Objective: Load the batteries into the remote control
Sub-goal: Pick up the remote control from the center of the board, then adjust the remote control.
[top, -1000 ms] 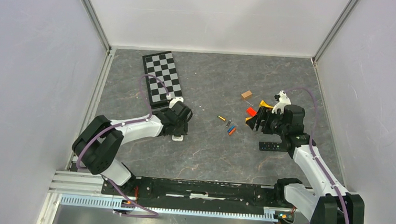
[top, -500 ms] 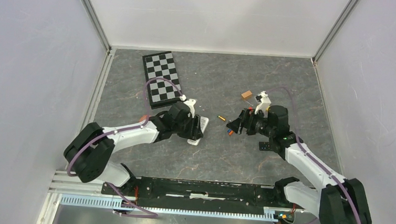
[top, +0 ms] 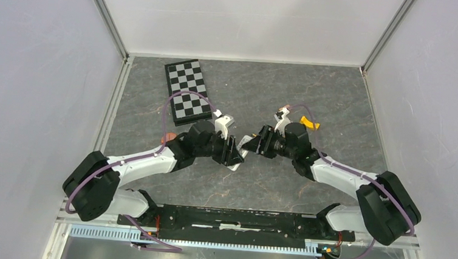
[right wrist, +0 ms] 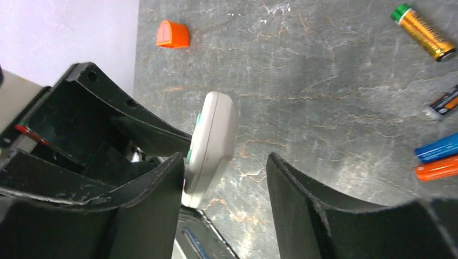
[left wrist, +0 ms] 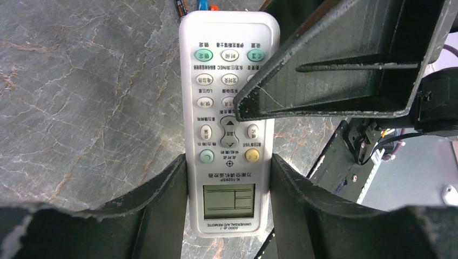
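Observation:
The white remote control (left wrist: pixel 228 108) is held button side up between the fingers of my left gripper (left wrist: pixel 228 159), which is shut on its display end. My right gripper (right wrist: pixel 224 162) is open and straddles the remote's (right wrist: pixel 210 145) other end. The remote lies against one finger, with a gap to the other. One right finger (left wrist: pixel 345 59) crosses over the buttons. The batteries lie on the table past the remote: a gold one (right wrist: pixel 422 32), a blue one (right wrist: pixel 437 148) and an orange one (right wrist: pixel 436 168). Seen from above, the two grippers meet at the remote (top: pixel 247 143) mid-table.
A chessboard (top: pixel 186 91) lies at the back left. A yellow block (top: pixel 306 121) sits behind the right arm and an orange block (right wrist: pixel 173 34) lies near the left arm. A dark battery (right wrist: pixel 443 103) lies beside the others. Walls close in three sides.
My left arm lifted the remote and carried it right to mid-table. The right gripper swung left from the coloured blocks, passed over the batteries, and its jaws have narrowed around the remote's end.

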`<move>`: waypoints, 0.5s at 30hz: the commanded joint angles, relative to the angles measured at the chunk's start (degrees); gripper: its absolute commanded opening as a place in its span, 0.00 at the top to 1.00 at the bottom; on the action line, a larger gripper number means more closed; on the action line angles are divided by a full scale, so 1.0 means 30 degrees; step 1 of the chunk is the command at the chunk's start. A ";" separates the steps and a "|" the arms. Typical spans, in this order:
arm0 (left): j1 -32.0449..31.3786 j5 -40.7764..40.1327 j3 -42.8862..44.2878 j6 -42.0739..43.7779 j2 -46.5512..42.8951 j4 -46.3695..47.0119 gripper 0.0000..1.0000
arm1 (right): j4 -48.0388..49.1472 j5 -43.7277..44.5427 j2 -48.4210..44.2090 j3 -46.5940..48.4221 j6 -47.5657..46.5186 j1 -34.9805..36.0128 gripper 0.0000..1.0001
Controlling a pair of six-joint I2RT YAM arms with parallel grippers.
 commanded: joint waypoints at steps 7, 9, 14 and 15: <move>-0.0331 0.0027 -0.0055 0.2140 -0.0878 0.1255 0.69 | 0.1419 0.2650 0.0732 0.1006 0.3237 0.0749 0.62; -0.0371 -0.0224 0.0010 0.2341 -0.0943 0.1240 0.59 | 0.1328 0.3001 0.0742 0.1164 0.3459 0.0807 0.75; -0.0379 -0.2547 0.0005 0.2803 -0.1794 0.1172 0.16 | -0.0227 0.4727 0.0206 0.2070 0.3706 0.0823 0.91; -0.0375 -0.3064 0.0031 0.2986 -0.2106 0.1067 0.04 | -0.0681 0.5207 0.0091 0.2321 0.3711 0.0837 0.92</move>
